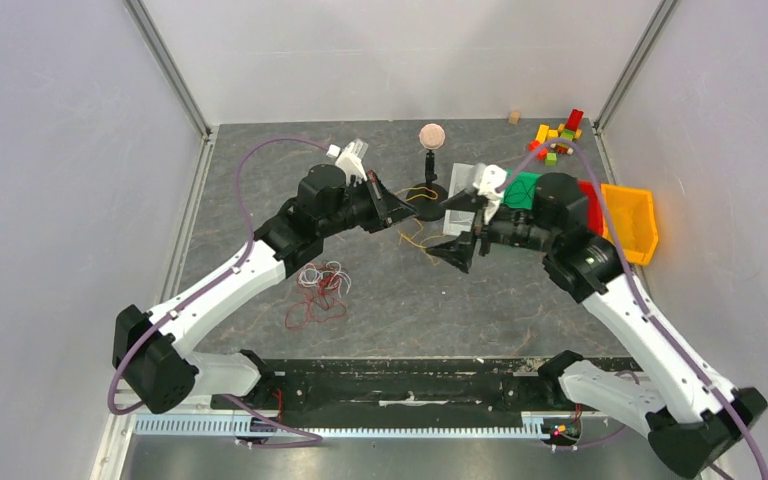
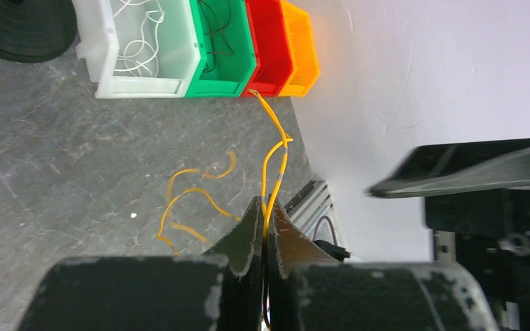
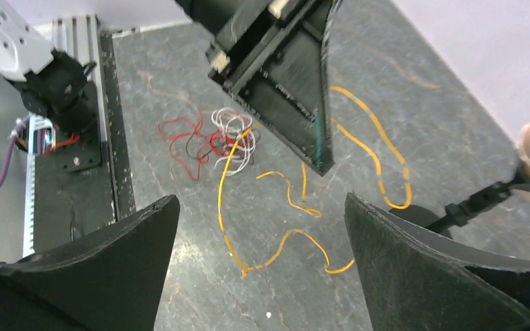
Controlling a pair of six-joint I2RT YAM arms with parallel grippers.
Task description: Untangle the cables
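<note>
The cables are a small tangle (image 1: 322, 285) of red, white and dark thin wires on the grey table, left of centre; the tangle also shows in the right wrist view (image 3: 229, 136). An orange wire (image 1: 415, 235) lies looped between the two grippers. My left gripper (image 1: 398, 212) is shut on the orange wire (image 2: 276, 148), which runs out from between its closed fingertips (image 2: 265, 207). My right gripper (image 1: 460, 252) is open and empty, hovering above the orange wire's loops (image 3: 286, 196), its fingers (image 3: 145, 234) spread wide. The left gripper's finger (image 3: 310, 117) hangs high above the table there.
A row of bins stands at the right: white (image 2: 145, 48), green (image 2: 224, 48), red (image 2: 266, 41), orange (image 1: 630, 220). A black stand with a pink ball (image 1: 431, 135) is behind the grippers. Coloured blocks (image 1: 558, 135) lie in the far right corner.
</note>
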